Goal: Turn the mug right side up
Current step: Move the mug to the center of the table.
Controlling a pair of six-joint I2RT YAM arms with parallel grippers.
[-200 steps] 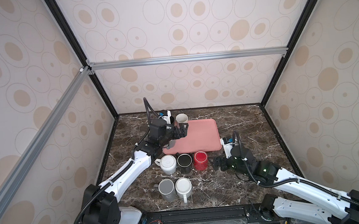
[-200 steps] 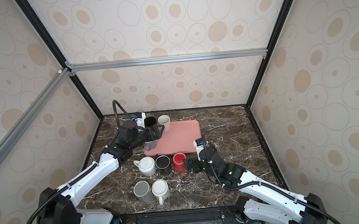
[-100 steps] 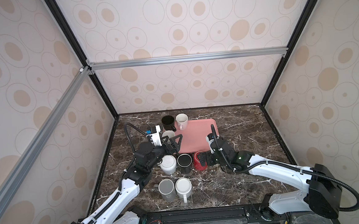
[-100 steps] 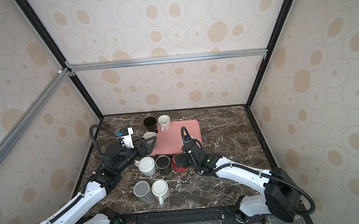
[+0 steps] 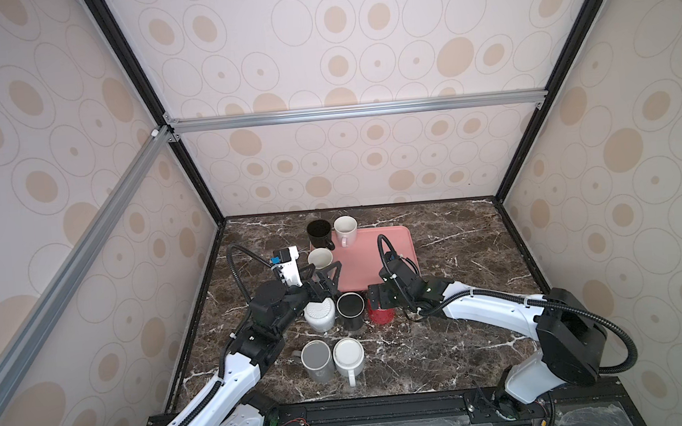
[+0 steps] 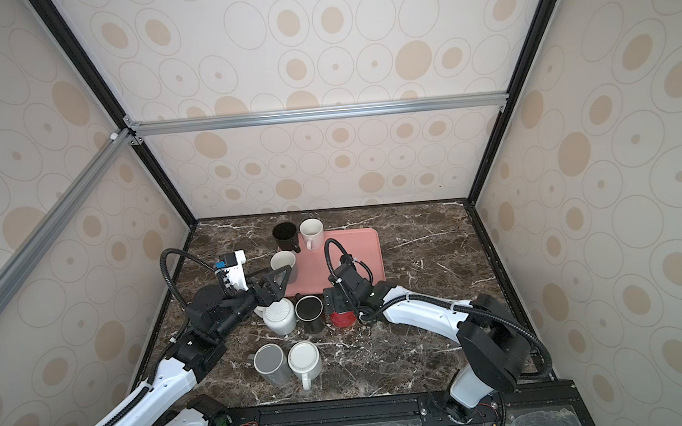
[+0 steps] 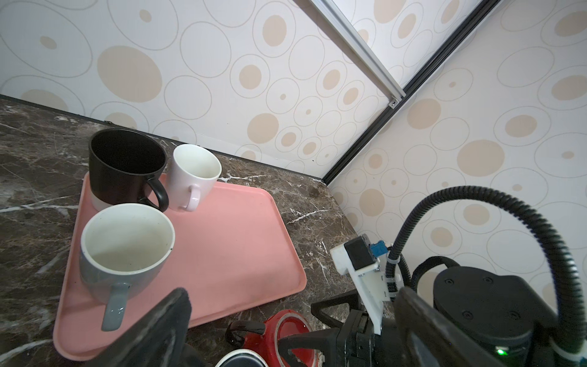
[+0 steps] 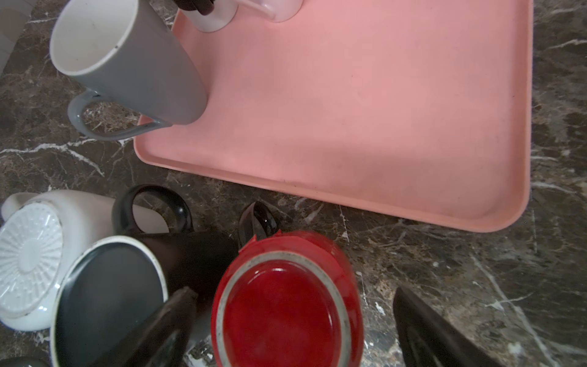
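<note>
Red mug [image 8: 286, 305]: upside down on the table [image 8: 444, 270], base up, just off the tray [image 8: 349, 111], black handle turned toward the tray.

Right gripper [image 8: 293, 295]: directly above the red mug, jaws spread wide, one finger down each side of it. No contact is visible, and nothing is held. In both top views its body hides the mug's top.

Same row as the red mug: black mug [image 8: 108, 302] just beside it, inverted; whether the two touch cannot be told. Next along is the ribbed mug [image 8: 31, 254], white, also inverted.

Left gripper [image 5: 321, 273]: jaws spread, empty. Seen from above, it hangs between the ribbed mug and the gray mug [image 7: 127, 248] and points toward the tray.

On the tray, all upright: the gray mug at a near corner with its handle overhanging the edge, and the dark cup [image 7: 127, 165] and white cup [image 7: 193, 171] side by side at the far corner.

Nearer the robot's base stand two more inverted mugs: grey-based mug [image 5: 316, 359] and white-based mug [image 5: 348, 357], touching.
</note>
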